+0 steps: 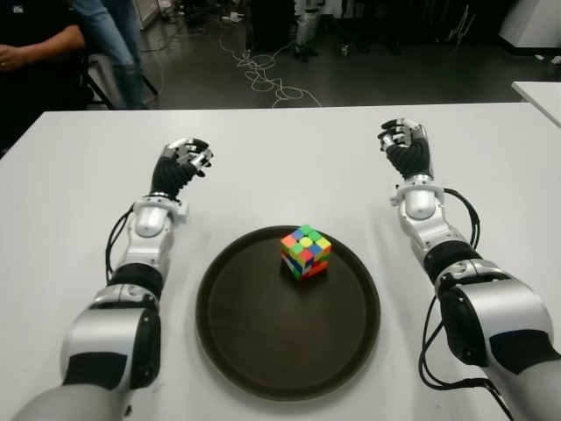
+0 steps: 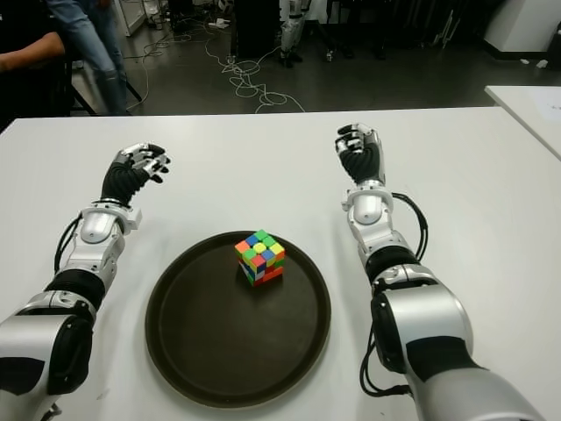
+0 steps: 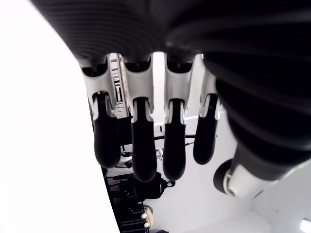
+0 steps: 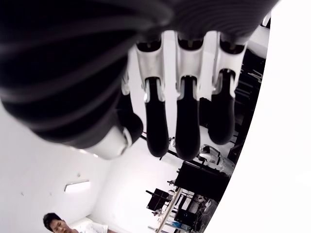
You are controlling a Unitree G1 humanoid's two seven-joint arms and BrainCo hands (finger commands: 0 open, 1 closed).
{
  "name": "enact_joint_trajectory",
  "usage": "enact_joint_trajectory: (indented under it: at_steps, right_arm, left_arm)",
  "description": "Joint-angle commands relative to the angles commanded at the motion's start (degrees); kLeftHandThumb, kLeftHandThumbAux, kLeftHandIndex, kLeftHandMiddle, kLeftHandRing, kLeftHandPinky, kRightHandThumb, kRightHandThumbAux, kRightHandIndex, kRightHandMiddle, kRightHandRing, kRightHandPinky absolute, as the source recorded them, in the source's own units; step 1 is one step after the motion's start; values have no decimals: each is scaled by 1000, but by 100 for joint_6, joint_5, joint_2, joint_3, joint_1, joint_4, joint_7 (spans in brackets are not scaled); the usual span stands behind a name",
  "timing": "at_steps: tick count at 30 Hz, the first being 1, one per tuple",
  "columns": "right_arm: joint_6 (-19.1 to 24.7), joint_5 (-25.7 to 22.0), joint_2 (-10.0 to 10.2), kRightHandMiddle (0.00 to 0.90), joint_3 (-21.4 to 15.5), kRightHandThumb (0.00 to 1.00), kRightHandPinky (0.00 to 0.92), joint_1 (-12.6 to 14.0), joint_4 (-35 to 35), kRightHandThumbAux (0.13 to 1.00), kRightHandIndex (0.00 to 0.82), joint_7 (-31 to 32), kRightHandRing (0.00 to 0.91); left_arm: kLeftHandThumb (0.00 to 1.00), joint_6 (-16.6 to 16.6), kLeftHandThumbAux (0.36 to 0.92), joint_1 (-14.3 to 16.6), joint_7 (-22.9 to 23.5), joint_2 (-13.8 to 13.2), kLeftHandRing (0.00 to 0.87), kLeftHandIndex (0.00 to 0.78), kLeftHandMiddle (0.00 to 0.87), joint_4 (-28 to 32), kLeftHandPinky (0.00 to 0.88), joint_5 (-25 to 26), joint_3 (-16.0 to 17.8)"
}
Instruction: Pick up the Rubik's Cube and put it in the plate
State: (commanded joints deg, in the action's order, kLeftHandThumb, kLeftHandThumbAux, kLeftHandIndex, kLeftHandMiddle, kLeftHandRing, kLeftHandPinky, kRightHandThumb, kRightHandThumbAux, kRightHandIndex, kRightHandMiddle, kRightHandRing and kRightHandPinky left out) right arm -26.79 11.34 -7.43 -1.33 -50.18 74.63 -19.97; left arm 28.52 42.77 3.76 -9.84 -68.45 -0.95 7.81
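Observation:
The Rubik's Cube (image 1: 306,251) sits inside the dark round plate (image 1: 254,342), toward its far right part, on the white table (image 1: 280,158). My left hand (image 1: 187,158) shows beyond and to the left of the plate, fingers loosely curled with nothing between them (image 3: 141,150). On the far side of the plate to the right is my right hand (image 1: 401,139), its fingers relaxed and holding nothing (image 4: 187,121). Neither hand touches the cube.
A person (image 1: 35,53) sits beyond the table's far left corner, and another person's legs (image 1: 114,44) stand beside. Cables (image 1: 263,74) lie on the dark floor behind the table. A second white table's corner (image 1: 539,92) shows at the right.

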Motion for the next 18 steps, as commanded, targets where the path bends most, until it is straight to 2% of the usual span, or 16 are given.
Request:
enact_joint_trajectory:
  at_steps: [10, 14, 18]
  right_arm:
    - [61, 21, -14, 576, 5, 699, 591, -17, 22, 727, 420, -76, 595]
    - [100, 17, -14, 620, 1, 701, 659, -21, 29, 727, 419, -84, 652]
    - [88, -5, 5, 666, -13, 702, 717, -15, 18, 727, 419, -66, 703]
  left_arm:
    - [831, 38, 680, -1, 103, 8, 484, 382, 479, -13, 555, 73, 50]
    - [828, 64, 682, -5, 134, 17, 534, 368, 499, -28, 617, 97, 72]
    - [827, 73, 683, 3, 187, 20, 556, 366, 505, -46, 636, 130, 94]
